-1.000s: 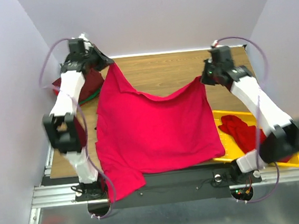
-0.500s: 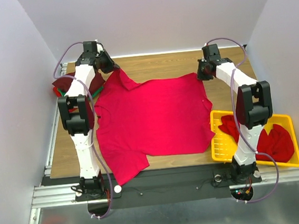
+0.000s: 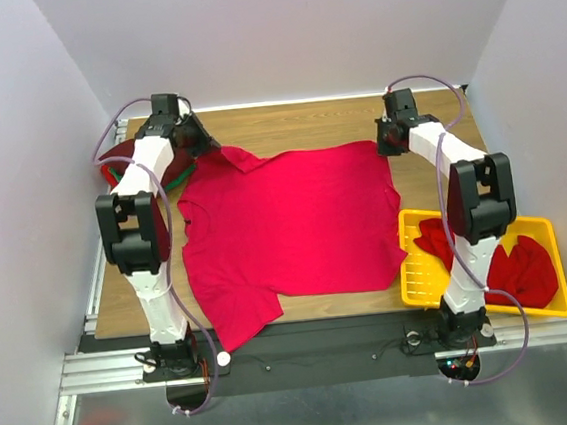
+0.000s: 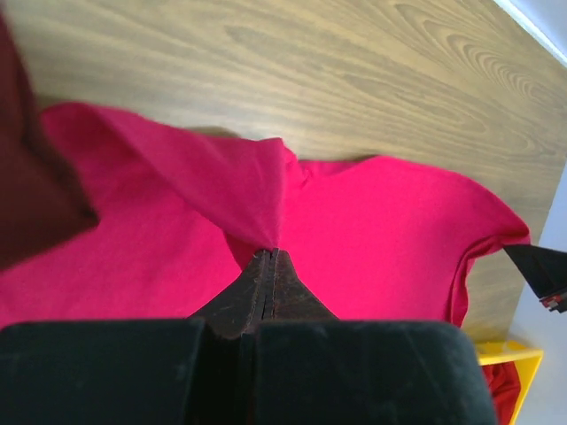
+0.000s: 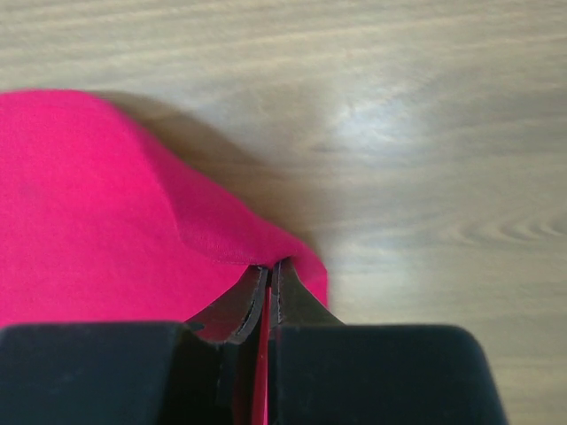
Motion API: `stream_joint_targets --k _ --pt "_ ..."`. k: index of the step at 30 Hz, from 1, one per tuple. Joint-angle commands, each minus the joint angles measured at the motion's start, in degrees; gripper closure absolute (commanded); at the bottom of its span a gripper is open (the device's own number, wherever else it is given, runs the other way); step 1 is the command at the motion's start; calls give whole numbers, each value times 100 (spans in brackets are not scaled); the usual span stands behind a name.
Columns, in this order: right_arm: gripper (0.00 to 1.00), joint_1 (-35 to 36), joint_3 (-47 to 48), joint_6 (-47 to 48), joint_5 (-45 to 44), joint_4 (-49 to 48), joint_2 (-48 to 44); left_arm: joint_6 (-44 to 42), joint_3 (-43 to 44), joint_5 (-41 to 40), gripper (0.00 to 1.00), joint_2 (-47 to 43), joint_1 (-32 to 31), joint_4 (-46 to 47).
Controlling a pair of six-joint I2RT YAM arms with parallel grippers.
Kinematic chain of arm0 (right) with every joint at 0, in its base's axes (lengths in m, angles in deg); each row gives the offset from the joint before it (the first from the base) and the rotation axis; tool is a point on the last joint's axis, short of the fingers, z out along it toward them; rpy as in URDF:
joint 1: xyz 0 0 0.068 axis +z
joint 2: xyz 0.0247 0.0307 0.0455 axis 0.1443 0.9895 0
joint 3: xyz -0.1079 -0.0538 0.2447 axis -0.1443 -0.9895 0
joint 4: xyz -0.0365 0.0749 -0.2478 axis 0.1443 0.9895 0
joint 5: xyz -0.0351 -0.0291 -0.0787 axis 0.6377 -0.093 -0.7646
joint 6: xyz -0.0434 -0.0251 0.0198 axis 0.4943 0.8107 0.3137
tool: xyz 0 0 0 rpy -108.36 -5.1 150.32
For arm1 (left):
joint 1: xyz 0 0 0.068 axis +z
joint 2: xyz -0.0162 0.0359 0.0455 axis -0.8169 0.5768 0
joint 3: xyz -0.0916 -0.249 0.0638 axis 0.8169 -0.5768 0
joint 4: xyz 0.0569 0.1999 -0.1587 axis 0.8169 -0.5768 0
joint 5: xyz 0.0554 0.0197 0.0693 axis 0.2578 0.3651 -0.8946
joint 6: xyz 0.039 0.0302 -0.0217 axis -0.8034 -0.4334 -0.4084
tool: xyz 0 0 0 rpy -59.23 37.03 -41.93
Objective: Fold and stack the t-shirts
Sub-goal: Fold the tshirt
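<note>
A bright crimson t-shirt (image 3: 290,227) lies spread flat on the wooden table (image 3: 295,126), its near left part hanging over the front edge. My left gripper (image 3: 207,147) is shut on the shirt's far left corner (image 4: 257,199), which is lifted into a small peak. My right gripper (image 3: 385,144) is shut on the far right corner (image 5: 266,243), with cloth showing between the jaws. Dark maroon and green shirts (image 3: 123,166) are piled at the far left. More red shirts (image 3: 515,271) lie in the yellow tray.
The yellow slotted tray (image 3: 415,275) sits at the near right edge of the table. White walls enclose the table on three sides. Bare wood (image 3: 295,126) shows behind the spread shirt.
Both arms have come down. The shirt, which hung sagging between the grippers, now lies flat on the table.
</note>
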Motion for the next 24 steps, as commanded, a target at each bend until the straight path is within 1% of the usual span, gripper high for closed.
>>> stream_joint_targets --k 1,6,11,14,17,23,24 --pt "99 16 -322 388 -406 -249 -676 -152 -663 -53 100 -832 96 21" --pt "100 7 -692 512 -608 -240 -1002 -161 -1157 -106 100 -1253 157 -58" --pt "100 16 -1052 670 -767 -240 -1405 -117 -1657 35 100 -1771 324 -94" --pt "100 16 -1175 758 -732 -231 -1564 -169 -1842 78 100 -1922 456 -164" --pt "100 16 -1334 872 -626 -231 -1635 -178 -2272 263 100 -2071 456 -164" --pt "100 16 -1571 952 -652 -231 -1951 -161 -2800 131 100 -2668 535 -181" --pt "100 16 -1615 1117 -661 -231 -1952 -161 -2844 166 100 -2669 553 -199"
